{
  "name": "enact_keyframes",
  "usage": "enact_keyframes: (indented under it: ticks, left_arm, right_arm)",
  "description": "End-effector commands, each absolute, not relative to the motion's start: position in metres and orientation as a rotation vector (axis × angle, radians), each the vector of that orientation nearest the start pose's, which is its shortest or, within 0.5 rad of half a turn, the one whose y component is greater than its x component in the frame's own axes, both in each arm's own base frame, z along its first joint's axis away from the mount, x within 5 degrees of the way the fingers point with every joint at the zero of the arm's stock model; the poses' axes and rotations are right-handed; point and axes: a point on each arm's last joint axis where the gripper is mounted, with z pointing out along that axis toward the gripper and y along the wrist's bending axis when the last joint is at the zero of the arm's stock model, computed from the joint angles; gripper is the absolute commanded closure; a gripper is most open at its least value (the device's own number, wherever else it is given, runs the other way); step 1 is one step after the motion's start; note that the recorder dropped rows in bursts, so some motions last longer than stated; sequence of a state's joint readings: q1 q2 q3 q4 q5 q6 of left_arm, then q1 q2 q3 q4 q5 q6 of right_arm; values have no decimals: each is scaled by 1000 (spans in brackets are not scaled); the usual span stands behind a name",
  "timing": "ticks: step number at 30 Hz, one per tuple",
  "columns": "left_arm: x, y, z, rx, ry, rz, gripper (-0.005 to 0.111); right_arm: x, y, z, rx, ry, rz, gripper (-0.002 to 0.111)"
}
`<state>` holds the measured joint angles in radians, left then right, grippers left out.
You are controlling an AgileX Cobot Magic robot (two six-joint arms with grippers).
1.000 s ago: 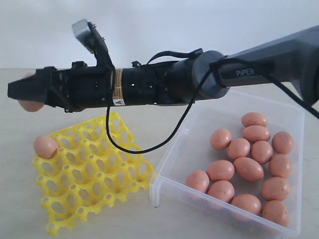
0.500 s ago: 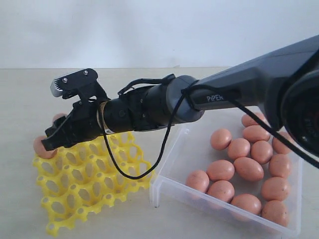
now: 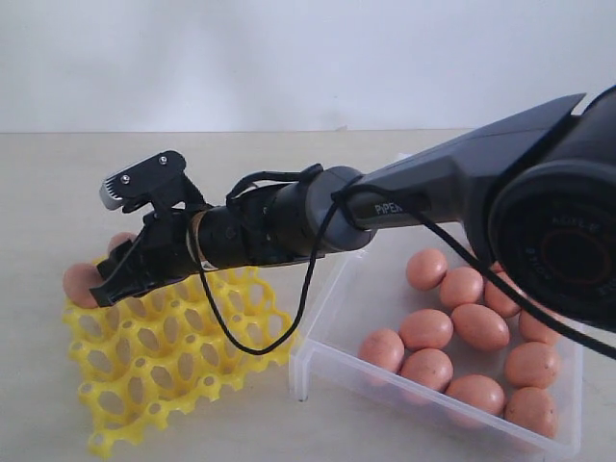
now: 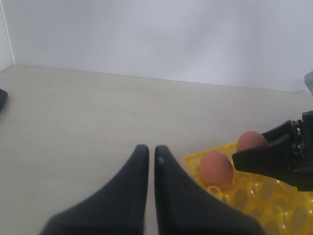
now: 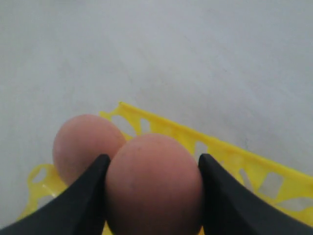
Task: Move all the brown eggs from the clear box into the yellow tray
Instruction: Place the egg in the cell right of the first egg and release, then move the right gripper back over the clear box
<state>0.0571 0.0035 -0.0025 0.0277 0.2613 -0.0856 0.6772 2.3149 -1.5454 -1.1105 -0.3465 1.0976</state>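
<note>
Left gripper point(image 4: 147, 155) was over the table point(image 4: 98, 107) near the tray's corner, jaws pressed together, nothing in them. Tray point(image 3: 183, 356): bright yellow lattice of round cups, one seated egg point(image 3: 81, 282) in the far-left corner cup. Right gripper point(image 3: 117, 274) was over that corner, jaws pinching a held egg point(image 5: 152, 186) just beside the seated one. The held egg was oval, matte, orange-brown. Box point(image 3: 322, 371), right of the tray: clear, low-walled, other eggs point(image 3: 426, 329) loose on its floor.

a pale beige tabletop point(image 3: 58, 183) with a matte surface runs back to meet a plain white wall point(image 3: 289, 58) behind.
</note>
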Motion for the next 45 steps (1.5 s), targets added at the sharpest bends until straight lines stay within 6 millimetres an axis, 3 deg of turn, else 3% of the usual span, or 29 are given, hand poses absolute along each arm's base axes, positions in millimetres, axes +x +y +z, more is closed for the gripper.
enact_keyframes:
  ticks: [1,3,4,16,18,24,25,26,30,35,39,41,45]
  left_arm:
    - [55,4,190,-107,1735,9,103]
    - [55,4,190,-107,1735,9,103]
    - [55,4,190,-107,1735,9,103]
    - [55,4,190,-107,1735,9,103]
    - [55,4,190,-107,1735,9,103]
    - [55,4,190,-107,1735,9,103]
    - [55,4,190,-107,1735,9,103]
    - [55,4,190,-107,1735,9,103]
    - [55,4,190,-107,1735,9,103]
    - [55,4,190,-107,1735,9,103]
    - [55,4,190,-107,1735,9,103]
    - [55,4,190,-107,1735,9,103]
    - [55,4,190,-107,1735,9,103]
  right_arm:
    - [377,337,124,-878,1958,714,85]
    - [377,337,124,-878,1958,714,67]
    - [377,337,124,-877,1957,712,63]
    - [378,337,129,-872,1948,709,62]
    - [379,334,145,-856,1932,678,62]
    - [381,313,221,-669,1917,524,62]
    - [379,311,233,-617,1920,522,63]
    - [376,304,254,-534,1918,521,72]
    - [362,291,294,-423,1914,404,109]
    - [342,273,312,-497,1987,28,108]
    - [322,254,297,-660,2269,-272,108]
    - [314,248,290,-738,2351,-309,108]
    - [295,235,301,-786,2327,-258,108]
